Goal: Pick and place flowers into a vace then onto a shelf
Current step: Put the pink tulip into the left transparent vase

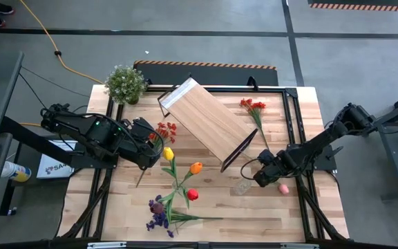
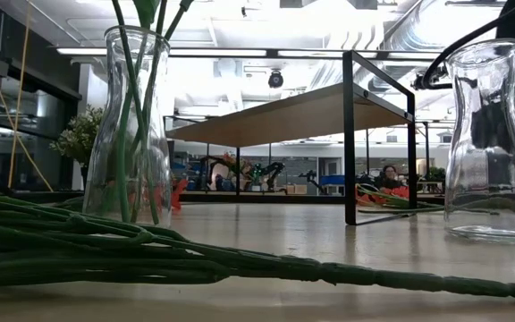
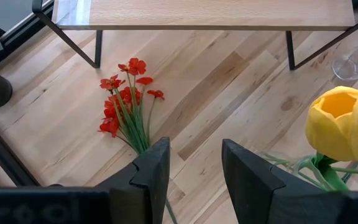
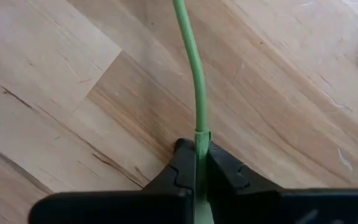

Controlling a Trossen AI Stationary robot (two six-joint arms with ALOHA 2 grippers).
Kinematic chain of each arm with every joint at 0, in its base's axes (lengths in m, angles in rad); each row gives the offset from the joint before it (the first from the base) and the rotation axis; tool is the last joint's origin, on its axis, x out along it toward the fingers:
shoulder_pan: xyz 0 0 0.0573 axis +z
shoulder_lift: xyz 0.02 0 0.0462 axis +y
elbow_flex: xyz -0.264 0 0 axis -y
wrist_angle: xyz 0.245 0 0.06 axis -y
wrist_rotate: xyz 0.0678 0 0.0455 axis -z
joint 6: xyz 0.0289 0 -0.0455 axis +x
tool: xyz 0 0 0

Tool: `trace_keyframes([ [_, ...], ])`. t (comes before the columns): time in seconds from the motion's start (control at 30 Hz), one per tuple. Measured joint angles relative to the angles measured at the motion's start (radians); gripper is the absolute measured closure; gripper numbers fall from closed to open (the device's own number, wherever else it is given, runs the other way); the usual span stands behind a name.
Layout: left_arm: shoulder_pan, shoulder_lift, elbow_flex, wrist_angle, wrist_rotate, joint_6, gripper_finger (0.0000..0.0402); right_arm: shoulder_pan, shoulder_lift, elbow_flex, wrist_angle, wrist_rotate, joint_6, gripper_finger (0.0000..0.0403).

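Right jaws (image 4: 196, 163) clamped on a thin green flower stem (image 4: 194, 74), low over the light butcher-block desk (image 1: 282, 214); the stem's long axis runs straight out from the jaws, a pink tulip head (image 1: 282, 188) just beside. Clear glass vase (image 1: 241, 187) nearby, open desk between. Left jaws (image 3: 194, 174) apart, yellow tulip (image 3: 344, 121) alongside. Light-wood shelf (image 1: 206, 121) lies centre.

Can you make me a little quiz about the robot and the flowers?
1. True or false: the right pincer is shut on a green stem.
2. What colour is the tulip beside the left pincer?
3. The red flower spray in the left wrist view lies: A) on the shelf, B) on the tabletop, C) in a vase.

Key: 1 true; 2 yellow; 3 B.
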Motion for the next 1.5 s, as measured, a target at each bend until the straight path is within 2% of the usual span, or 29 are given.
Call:
trace_keyframes([
  [0.2, 0.000, 0.000, 0.000, 0.000, 0.000, 0.002, 0.0222, 0.000, -0.001, 0.000, -0.029, -0.020, 0.025, 0.0380],
  [0.37, 0.000, 0.000, 0.000, 0.000, 0.000, 0.003, 0.0222, 0.000, -0.005, 0.003, -0.042, -0.055, 0.025, 0.0396],
  [0.53, 0.000, 0.000, 0.000, -0.001, 0.000, 0.004, 0.0222, 0.001, -0.041, 0.017, -0.073, -0.096, 0.034, 0.0386],
  [0.67, 0.000, 0.000, 0.000, -0.001, 0.000, 0.004, 0.0222, 0.001, -0.083, 0.047, -0.130, -0.099, 0.026, 0.0397],
  [1.0, 0.000, 0.000, 0.000, -0.001, 0.000, 0.004, 0.0222, 0.003, -0.168, 0.216, -0.440, -0.090, -0.010, 0.0398],
  [1.27, 0.000, 0.000, 0.000, -0.001, 0.000, 0.004, 0.0222, 0.044, -0.172, 0.397, -0.725, -0.087, -0.011, 0.0398],
  [1.5, 0.000, 0.000, 0.000, -0.001, 0.000, 0.004, 0.0222, 0.099, -0.173, 0.530, -0.869, -0.100, 0.042, 0.0395],
])
